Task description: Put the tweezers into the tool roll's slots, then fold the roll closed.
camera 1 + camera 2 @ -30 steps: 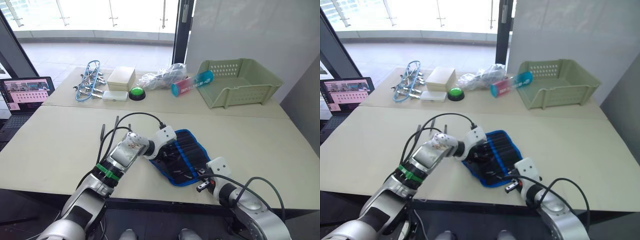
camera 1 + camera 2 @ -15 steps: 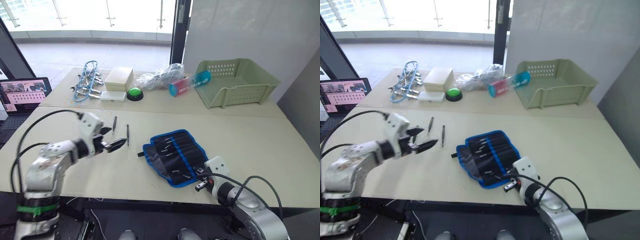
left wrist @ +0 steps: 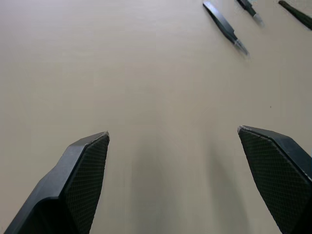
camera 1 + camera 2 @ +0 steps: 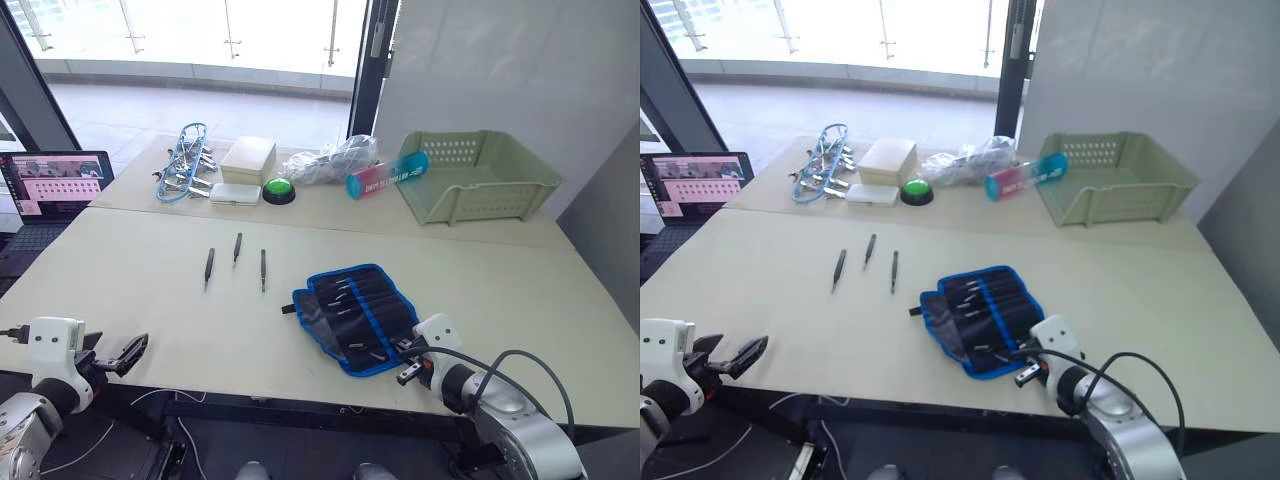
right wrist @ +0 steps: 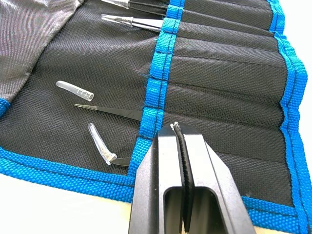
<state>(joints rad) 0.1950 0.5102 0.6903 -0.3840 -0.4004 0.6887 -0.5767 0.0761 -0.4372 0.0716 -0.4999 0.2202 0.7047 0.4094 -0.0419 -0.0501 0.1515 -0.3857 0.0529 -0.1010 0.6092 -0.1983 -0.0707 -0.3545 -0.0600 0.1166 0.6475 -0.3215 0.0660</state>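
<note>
The tool roll (image 4: pixel 356 314) lies open and flat on the table's near right part, black with blue edging. Its slots (image 5: pixel 229 73) hold a few tweezers whose tips (image 5: pixel 111 113) stick out beside clear caps (image 5: pixel 99 146). Three loose tweezers (image 4: pixel 209 268) (image 4: pixel 237 247) (image 4: pixel 263 270) lie left of the roll, and they also appear in the left wrist view (image 3: pixel 225 27). My right gripper (image 4: pixel 405 372) is shut and empty at the roll's near corner, its fingers (image 5: pixel 168 146) over the blue edge. My left gripper (image 4: pixel 128 354) hangs open at the near left table edge, well short of the loose tweezers.
Along the far side stand a green basket (image 4: pixel 480 176), a blue-and-pink tube (image 4: pixel 386 175), a plastic bag (image 4: pixel 335 158), a green button (image 4: pixel 278 190), a cream box (image 4: pixel 248 158), a white case (image 4: pixel 235 194) and blue-and-silver clamps (image 4: pixel 185 160). A laptop (image 4: pixel 55 185) sits far left.
My left arm has drawn back from the roll, past the loose tweezers, to the near left table edge, still open. The right gripper has stayed at the roll's corner.
</note>
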